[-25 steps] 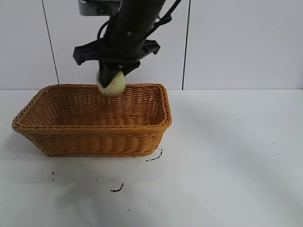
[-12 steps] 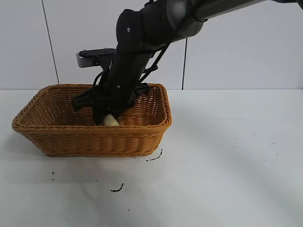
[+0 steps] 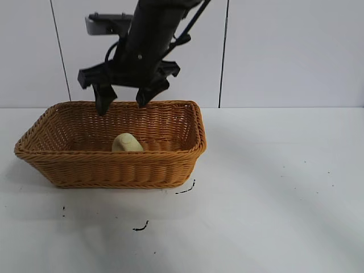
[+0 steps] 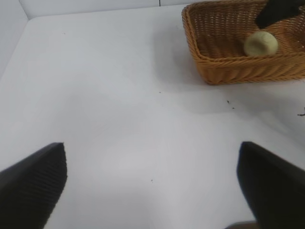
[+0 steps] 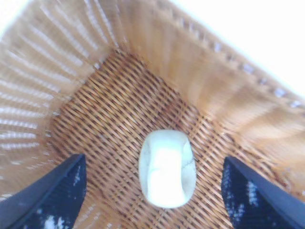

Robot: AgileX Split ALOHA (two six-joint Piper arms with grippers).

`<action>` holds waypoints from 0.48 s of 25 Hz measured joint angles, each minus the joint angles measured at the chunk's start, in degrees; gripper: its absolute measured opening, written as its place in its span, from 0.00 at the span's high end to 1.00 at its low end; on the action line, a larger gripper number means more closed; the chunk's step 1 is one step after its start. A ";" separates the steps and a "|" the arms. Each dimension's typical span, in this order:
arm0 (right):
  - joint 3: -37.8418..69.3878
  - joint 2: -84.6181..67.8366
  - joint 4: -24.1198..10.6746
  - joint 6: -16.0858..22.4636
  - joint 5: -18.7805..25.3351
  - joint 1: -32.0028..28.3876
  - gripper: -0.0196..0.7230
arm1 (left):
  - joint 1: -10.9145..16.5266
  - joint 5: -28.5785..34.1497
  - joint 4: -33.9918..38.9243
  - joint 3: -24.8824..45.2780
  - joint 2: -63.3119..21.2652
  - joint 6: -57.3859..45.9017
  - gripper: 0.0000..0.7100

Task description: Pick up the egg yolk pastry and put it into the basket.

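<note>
Right gripper hangs above the basket with its two fingers spread wide and nothing between them; one fingertip sits just over the far rim, the other a little higher beside it. Directly beneath that gap, on the woven floor of the basket, lies the egg yolk pastry, resting free and touching neither finger; in the right wrist view the pastry shows centred between the two dark fingertips, its longer side running across the line that joins them, a faint crease along its top. Judging from this, the placing looks done, and any coming move is simply a lift straight up and away, since the pastry lies below the gripper and well inside the walls.

Left gripper is parked well apart over bare table, fingers wide and holding nothing; from there the basket and pastry appear far off, so the right arm is much the nearer.

Hidden or unclear: the near wall of the basket covers the pastry's base in the outside view; the right arm's upper part is cut off at the frame edge; a few dark specks mark the table in front.
</note>
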 joint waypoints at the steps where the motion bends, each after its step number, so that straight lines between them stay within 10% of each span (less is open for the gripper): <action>1: -1.95 -0.11 -0.11 0.60 2.50 -0.13 0.22 | 0.00 0.00 0.00 0.00 0.00 0.00 0.02; 12: -8.97 -0.19 -3.77 2.69 14.22 -9.32 0.22 | 0.00 0.00 0.00 0.00 0.00 0.00 0.02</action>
